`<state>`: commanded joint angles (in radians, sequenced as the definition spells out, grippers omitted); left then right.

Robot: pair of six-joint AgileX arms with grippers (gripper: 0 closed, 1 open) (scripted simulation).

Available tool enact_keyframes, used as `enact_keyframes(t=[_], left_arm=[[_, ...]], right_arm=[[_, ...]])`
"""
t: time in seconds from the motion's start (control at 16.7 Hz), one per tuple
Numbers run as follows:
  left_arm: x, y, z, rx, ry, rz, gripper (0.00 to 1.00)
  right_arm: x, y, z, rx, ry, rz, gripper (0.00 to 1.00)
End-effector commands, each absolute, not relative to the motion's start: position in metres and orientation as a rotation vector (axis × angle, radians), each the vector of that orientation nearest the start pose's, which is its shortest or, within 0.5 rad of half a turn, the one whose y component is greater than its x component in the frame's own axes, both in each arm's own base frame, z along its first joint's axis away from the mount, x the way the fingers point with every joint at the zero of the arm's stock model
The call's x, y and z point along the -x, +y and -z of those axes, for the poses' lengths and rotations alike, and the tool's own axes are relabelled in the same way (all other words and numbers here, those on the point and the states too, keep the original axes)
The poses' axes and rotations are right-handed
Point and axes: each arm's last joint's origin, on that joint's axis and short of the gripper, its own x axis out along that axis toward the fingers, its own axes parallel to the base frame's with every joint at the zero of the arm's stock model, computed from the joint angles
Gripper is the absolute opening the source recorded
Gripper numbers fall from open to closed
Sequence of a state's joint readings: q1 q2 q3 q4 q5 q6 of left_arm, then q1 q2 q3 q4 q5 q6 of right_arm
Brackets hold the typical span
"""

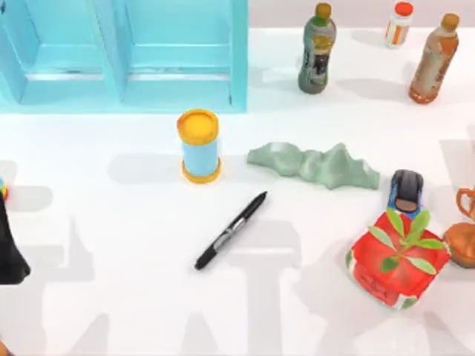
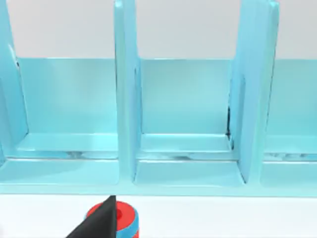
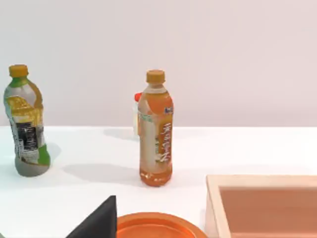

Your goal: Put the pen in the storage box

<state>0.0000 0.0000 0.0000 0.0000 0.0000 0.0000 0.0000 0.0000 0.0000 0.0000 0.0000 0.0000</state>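
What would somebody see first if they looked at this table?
Probably the storage box, big and light blue, at the table's far left. Next the small red box with green leaves near the right edge, and the blue can with yellow ends standing in front of the storage box. The black pen lies slanted on the bare white middle, nearer than the can.

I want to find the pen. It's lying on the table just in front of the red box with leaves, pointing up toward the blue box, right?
Not quite. In the top view the pen lies in front of the yellow-capped can, well left of the red box. It does point up toward the storage box.
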Motion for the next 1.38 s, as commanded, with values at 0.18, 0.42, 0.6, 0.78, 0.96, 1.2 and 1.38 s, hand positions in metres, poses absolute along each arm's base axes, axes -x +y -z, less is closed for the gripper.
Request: enact_keyframes(t=[0.18, 0.42, 0.6, 0.78, 0.96, 1.2, 1.38], left_arm=[[-0.106, -0.001, -0.16, 0.0, 0.0, 0.0, 1.0], [-0.106, -0.001, -0.16, 0.0, 0.0, 0.0, 1.0], [-0.106, -0.001, -0.16, 0.0, 0.0, 0.0, 1.0], [-0.106, -0.001, -0.16, 0.0, 0.0, 0.0, 1.0], [-0.106, -0.001, -0.16, 0.0, 0.0, 0.0, 1.0], [-0.106, -0.001, -0.16, 0.0, 0.0, 0.0, 1.0], [-0.106, -0.001, -0.16, 0.0, 0.0, 0.0, 1.0]], right_arm=[[-0.106, -0.001, -0.162, -0.005, 0.006, -0.003, 1.0], [-0.109, 0.004, -0.186, -0.082, 0.087, -0.042, 1.0], [-0.119, 0.013, -0.219, -0.186, 0.212, -0.086, 1.0], [-0.142, 0.028, -0.256, -0.306, 0.38, -0.121, 1.0], [-0.179, 0.055, -0.288, -0.425, 0.585, -0.127, 1.0], [-0.24, 0.111, -0.307, -0.546, 0.876, -0.069, 1.0], [-0.282, 0.165, -0.298, -0.597, 1.081, 0.027, 1.0]])
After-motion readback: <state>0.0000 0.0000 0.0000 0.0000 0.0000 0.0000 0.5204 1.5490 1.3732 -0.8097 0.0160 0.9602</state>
